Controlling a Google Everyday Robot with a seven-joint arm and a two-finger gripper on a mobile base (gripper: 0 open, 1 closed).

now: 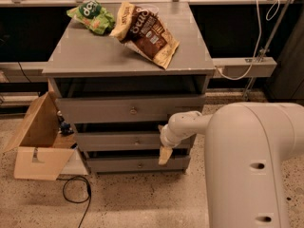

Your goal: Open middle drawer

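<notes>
Middle drawer: centre of frame, second of three grey fronts under the desk, round knob at its middle. White arm fills lower right. Cardboard box on floor, lower left. Brown bag and green bag lie on desk top, upper frame. Claw hangs tip-down just right of the knob, against the drawer's lower edge; spread wide.

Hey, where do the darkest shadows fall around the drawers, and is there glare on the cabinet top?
Camera view: deep shadow fills the gaps above each drawer front, darkest under the cabinet top; the middle drawer has an evenly lit front. The top shows only a soft sheen, no harsh glare. The gripper hangs lit by that drawer's right end.
</notes>
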